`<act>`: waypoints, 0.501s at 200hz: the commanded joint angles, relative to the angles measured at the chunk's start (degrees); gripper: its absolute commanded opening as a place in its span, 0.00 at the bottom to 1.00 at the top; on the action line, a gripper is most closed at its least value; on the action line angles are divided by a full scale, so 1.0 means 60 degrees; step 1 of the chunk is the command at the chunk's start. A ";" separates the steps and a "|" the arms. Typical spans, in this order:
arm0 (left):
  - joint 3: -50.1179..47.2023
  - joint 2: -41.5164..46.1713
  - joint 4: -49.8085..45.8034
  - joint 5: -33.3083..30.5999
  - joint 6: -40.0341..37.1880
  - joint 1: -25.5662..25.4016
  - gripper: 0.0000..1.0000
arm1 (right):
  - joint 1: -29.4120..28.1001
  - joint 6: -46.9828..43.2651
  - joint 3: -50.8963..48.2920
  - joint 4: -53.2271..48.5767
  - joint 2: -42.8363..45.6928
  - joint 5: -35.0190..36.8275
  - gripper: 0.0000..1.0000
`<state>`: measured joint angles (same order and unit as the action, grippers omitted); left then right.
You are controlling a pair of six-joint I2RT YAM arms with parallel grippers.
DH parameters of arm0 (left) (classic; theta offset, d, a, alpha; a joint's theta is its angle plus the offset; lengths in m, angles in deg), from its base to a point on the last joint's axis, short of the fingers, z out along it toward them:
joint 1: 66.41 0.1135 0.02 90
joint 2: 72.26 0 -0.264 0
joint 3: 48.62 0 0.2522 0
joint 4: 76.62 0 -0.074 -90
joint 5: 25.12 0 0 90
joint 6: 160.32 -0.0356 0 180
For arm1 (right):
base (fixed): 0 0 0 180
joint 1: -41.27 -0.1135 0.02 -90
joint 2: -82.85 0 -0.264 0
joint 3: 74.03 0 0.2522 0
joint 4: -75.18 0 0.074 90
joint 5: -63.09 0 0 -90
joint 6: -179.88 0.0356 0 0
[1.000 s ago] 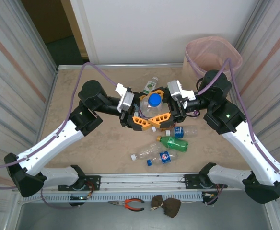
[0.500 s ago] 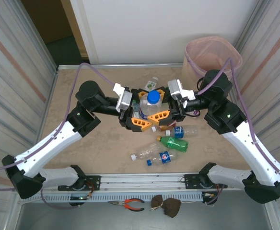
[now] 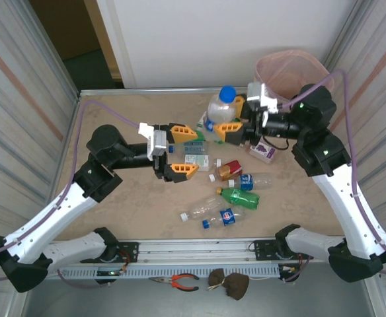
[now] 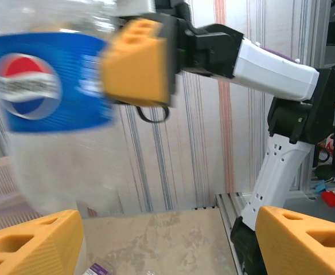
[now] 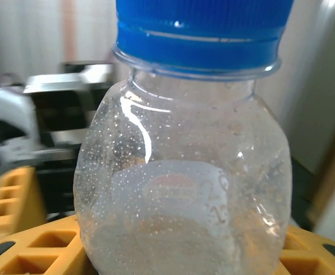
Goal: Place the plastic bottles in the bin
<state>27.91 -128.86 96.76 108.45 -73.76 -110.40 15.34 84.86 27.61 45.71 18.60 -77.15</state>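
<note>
Since the earlier frame, the large bottle [image 3: 221, 107] has travelled from the middle of the table [image 3: 114, 112], where both grippers flanked it, up and toward the far right, and the left arm has withdrawn to the left. The bottle is clear, carries a blue cap [image 3: 227, 93] and a blue Pepsi label, and is held upright off the table, just short of the bin [image 3: 292, 54] at the far right corner. The right gripper [image 3: 228, 117] has its jaws closed on the upper body of the bottle; the right wrist view confirms the orange fingers [image 5: 41, 252] seated against both sides of the bottle [image 5: 184, 172]. An upright grip high on the body keeps the cap end clear, which should suit a release over the bin rim. The left gripper [image 3: 183, 151] stands with jaws wide and nothing between them (a handover just completed is the likely reason), leaving the carrying arm an unobstructed path. The remaining bottles [image 3: 240, 197] lie on their sides in a loose cluster near the table centre, between the two arms. Judged progress: early, with one bottle in transit and several left to collect.
</note>
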 commanded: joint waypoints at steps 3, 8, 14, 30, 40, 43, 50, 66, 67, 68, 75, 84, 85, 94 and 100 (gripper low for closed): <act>-0.0242 0.0304 -0.0196 -0.0397 -0.0236 -0.0009 0.79 | 0.0915 0.0786 0.0388 0.0148 -0.0284 0.1109 0.49; -0.0279 0.0324 -0.0182 -0.0419 -0.0238 -0.0019 0.79 | 0.1088 0.0882 0.0438 0.0152 -0.0340 0.1217 0.49; -0.0307 0.0325 -0.0179 -0.0435 -0.0244 -0.0009 0.79 | 0.1335 0.1003 0.0508 0.0144 -0.0429 0.1378 0.48; -0.0328 0.0344 -0.0219 -0.0495 -0.0269 0.0006 0.79 | 0.1992 0.1332 0.0660 0.0127 -0.0710 0.1765 0.47; -0.0351 0.0340 -0.0244 -0.0509 -0.0291 0.0005 0.79 | 0.2407 0.1483 0.0782 0.0079 -0.0895 0.1990 0.46; -0.0362 0.0339 -0.0262 -0.0524 -0.0302 0.0005 0.79 | 0.2536 0.1505 0.0805 0.0050 -0.0963 0.2055 0.46; -0.0368 0.0358 -0.0292 -0.0551 -0.0319 0.0007 0.79 | 0.2821 0.1560 0.0918 -0.0021 -0.1119 0.2214 0.45; -0.0411 0.0393 -0.0404 -0.0660 -0.0363 0.0029 0.79 | 0.3463 0.1568 0.1082 -0.0095 -0.1513 0.2497 0.45; -0.0419 0.0394 -0.0416 -0.0658 -0.0363 0.0025 0.79 | 0.3497 0.1568 0.1099 -0.0109 -0.1540 0.2520 0.45; -0.0422 0.0394 -0.0422 -0.0657 -0.0364 0.0031 0.79 | 0.3543 0.1568 0.1115 -0.0115 -0.1554 0.2531 0.45; -0.0444 0.0408 -0.0455 -0.0684 -0.0378 0.0044 0.79 | 0.3813 0.1530 0.1247 -0.0248 -0.1783 0.2663 0.45; -0.0496 0.0444 -0.0457 -0.0726 -0.0378 0.0065 0.79 | 0.4187 0.1477 0.1405 -0.0343 -0.2098 0.2756 0.44; -0.0505 0.0442 -0.0457 -0.0735 -0.0378 0.0058 0.79 | 0.4225 0.1472 0.1421 -0.0357 -0.2133 0.2767 0.44; -0.0566 0.0479 -0.0457 -0.0794 -0.0365 0.0078 0.79 | 0.4551 0.1451 0.1572 -0.0441 -0.2460 0.2864 0.44; -0.0600 0.0497 -0.0457 -0.0815 -0.0360 0.0081 0.79 | 0.4772 0.1423 0.1715 -0.0541 -0.2681 0.2922 0.43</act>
<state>25.20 -127.38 93.98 104.99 -75.00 -110.33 39.86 92.49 34.52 44.53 6.19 -62.87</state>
